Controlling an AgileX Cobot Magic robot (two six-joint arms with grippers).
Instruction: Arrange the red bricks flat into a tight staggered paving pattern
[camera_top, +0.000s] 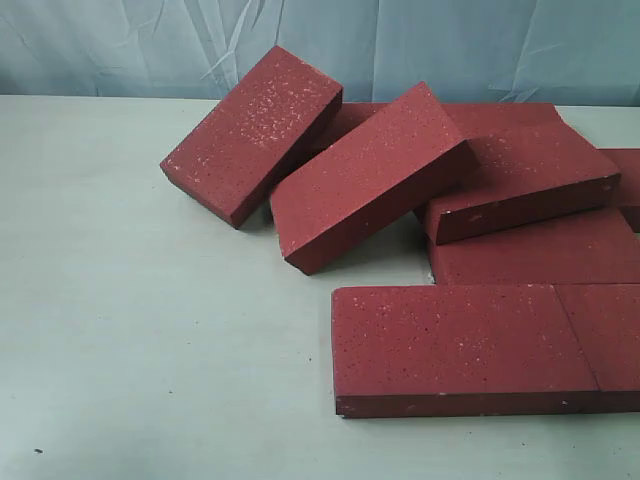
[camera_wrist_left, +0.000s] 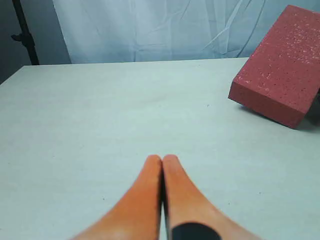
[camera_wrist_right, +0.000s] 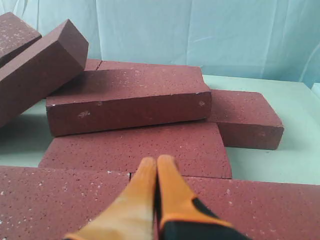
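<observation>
The left pincer (camera_wrist_left: 162, 161) was pressed shut, its two orange fingers (camera_wrist_left: 140, 200) tip to tip w/ nothing between them. It hung over the bare table (camera_wrist_left: 100, 110), well apart from the nearest brick (camera_wrist_left: 282, 65), which was tipped up on one edge. The right pincer (camera_wrist_right: 156, 162) was pressed shut too, w/ nothing in it. It was over the front bricks (camera_wrist_right: 60, 200); it didn't touch them. The red bricks (camera_top: 370, 180) sat in a messy pile on the right side of the table in the outside view. Two at the front lay flat, end to end & touching. Behind them, more lay flat or stacked, & two on the left leaned up at a slant. Each was a thick box shape w/ sharp corners, dark red, rough & dull, w/ little pale specks. The table was pale & smooth. A wrinkly light blue cloth (camera_top: 120, 40) hung at the back.
</observation>
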